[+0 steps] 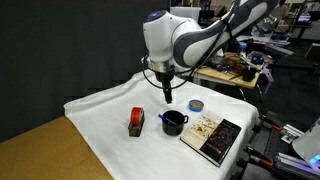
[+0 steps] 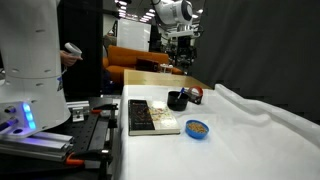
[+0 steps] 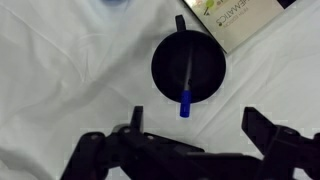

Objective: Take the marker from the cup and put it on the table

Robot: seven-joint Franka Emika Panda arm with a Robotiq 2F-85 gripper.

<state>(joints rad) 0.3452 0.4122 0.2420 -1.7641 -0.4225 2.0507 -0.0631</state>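
Observation:
The cup [image 3: 205, 55] is a dark mug standing upright on the white-clothed table [image 3: 60, 80]. The marker [image 3: 186, 98] stands in it, a slim stick whose blue end leans over the rim away from my base. My gripper [image 3: 196, 125] is open and empty, with one finger on each side of the view, hovering above the cup and apart from it. In both exterior views the gripper [image 1: 167, 95] [image 2: 181, 62] hangs over the cup [image 1: 174, 123] [image 2: 178, 100] well above the table [image 1: 100, 115].
A red-and-black blocky object [image 1: 136, 121] stands beside the cup. A small blue bowl [image 1: 196, 104] and a book [image 1: 213, 138] lie near it. A bare tan wooden corner [image 1: 40, 150] shows at the cloth's edge. Robot equipment [image 2: 40, 110] stands beside the table.

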